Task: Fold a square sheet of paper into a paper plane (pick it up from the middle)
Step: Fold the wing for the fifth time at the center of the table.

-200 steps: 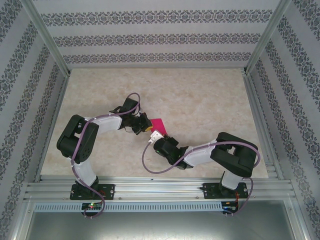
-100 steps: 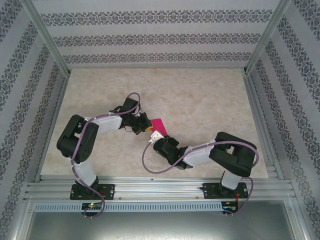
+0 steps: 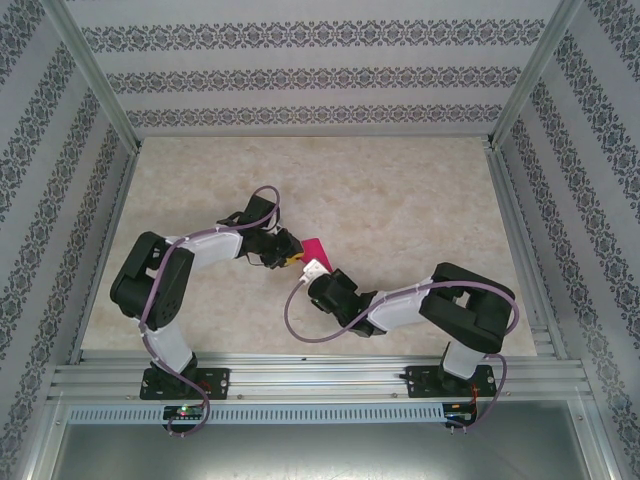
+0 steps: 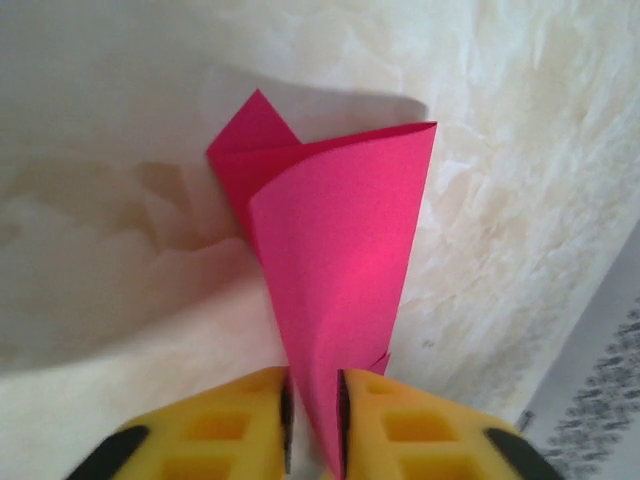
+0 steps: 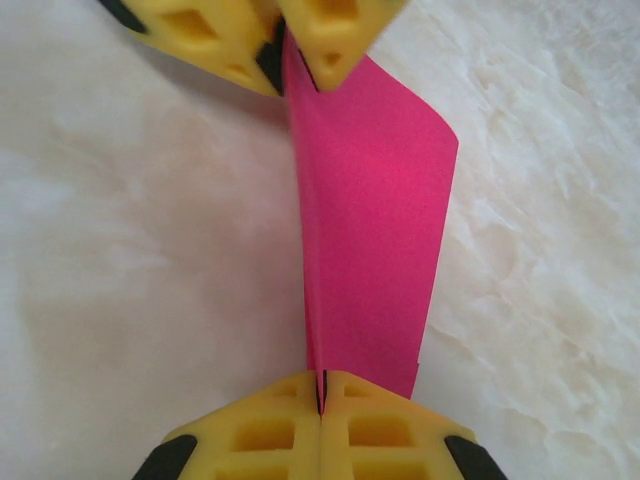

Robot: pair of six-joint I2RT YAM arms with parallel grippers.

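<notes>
Top view: both my arms reach inward, and the wrists meet near the middle of the beige marbled table (image 3: 420, 200), a little toward its near side. A thin magenta-pink paper sheet (image 3: 316, 246), partly folded, sits at the meeting point, showing just beyond the fingertips.

My right gripper (image 5: 320, 400): the yellow fingers (image 5: 400, 430) are pressed together with the seam closed. One end of the sheet is clamped in that seam. From there the paper runs straight away from me as a tall strip standing on edge, its right border bowing outward.

My left gripper (image 4: 313, 425): it comes in at the opposite end of the same strip. Its fingers stand slightly apart. The paper passes through the gap with a thin dark slit on either side, so the pads are not pinching it. Beyond those fingers the sheet fans out into a broad curled flap with one straight top edge and a sharp corner at upper right. A small triangular tip pokes out behind it at upper left.

Right wrist view: the left fingertips straddle the far end of the strip, close to it on both sides.

The paper's shadow falls on the table behind the flap. I cannot tell whether any edge of the sheet touches the table.

The two grippers are just beside each other, with the sheet spanning between them.
</notes>
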